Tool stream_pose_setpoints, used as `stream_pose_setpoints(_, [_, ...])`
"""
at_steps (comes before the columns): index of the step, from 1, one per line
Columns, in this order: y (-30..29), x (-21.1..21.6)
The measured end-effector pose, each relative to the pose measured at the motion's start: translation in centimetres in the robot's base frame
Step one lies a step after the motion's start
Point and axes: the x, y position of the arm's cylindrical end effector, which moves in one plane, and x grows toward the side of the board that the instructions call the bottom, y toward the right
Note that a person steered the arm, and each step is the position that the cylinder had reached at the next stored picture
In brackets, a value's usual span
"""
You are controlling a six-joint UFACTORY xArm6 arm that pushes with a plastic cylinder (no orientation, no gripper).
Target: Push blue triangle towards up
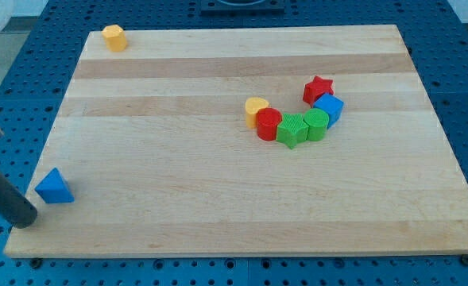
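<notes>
The blue triangle [54, 187] lies near the wooden board's [218, 199] left edge, low in the view. My dark rod comes in from the view's left edge and my tip [27, 220] rests at the board's lower left, just below and left of the blue triangle, with a small gap between them.
A yellow block [114, 37] sits at the board's top left corner. Right of centre, a curved row of touching blocks: yellow heart [256, 110], red cylinder [268, 125], green star [293, 130], green block [316, 125], blue cube [328, 108], red star [318, 89].
</notes>
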Motion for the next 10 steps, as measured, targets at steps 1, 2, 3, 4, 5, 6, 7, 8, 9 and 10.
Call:
stream_pose_setpoints(1, [-0.2, -4.3])
stream_pose_setpoints(2, [1.8, -7.8])
stream_pose_setpoints(3, [3.0, -7.7])
stream_pose_setpoints(4, [1.6, -1.9])
stream_pose_setpoints(5, [1.5, 2.9])
stream_pose_setpoints(6, [4.1, 3.4])
stream_pose_setpoints(7, [6.2, 0.8])
stream_pose_setpoints(8, [6.0, -1.3])
stream_pose_setpoints(9, [3.8, -1.4])
stream_pose_setpoints(10, [0.7, -1.4])
